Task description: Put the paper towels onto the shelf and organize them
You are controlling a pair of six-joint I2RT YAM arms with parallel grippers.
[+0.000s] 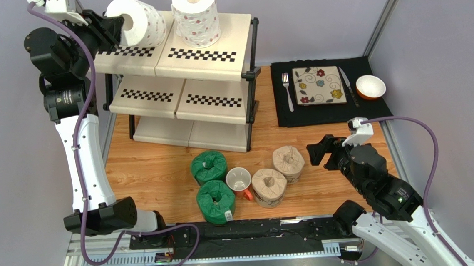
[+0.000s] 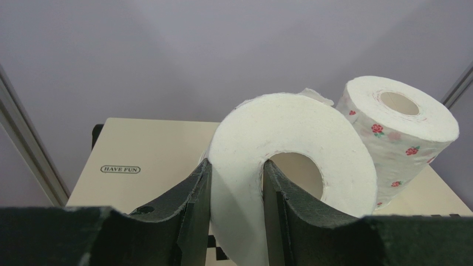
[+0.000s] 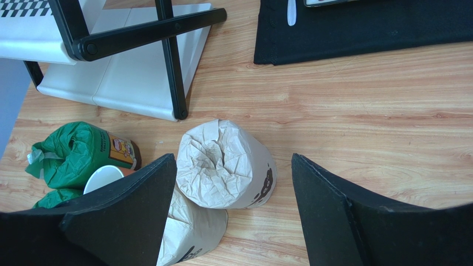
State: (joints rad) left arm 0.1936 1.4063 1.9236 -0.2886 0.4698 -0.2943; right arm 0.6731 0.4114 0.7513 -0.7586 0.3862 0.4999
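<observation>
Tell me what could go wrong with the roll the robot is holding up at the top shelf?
The held roll is on its side in the left gripper, so it might roll off the shelf once released. It also sits very close to the upright flowered roll and could knock it over.

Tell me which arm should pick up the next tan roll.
Right. The right gripper hangs open by the tan rolls; the left gripper is shut on a white roll at the top shelf.
</observation>
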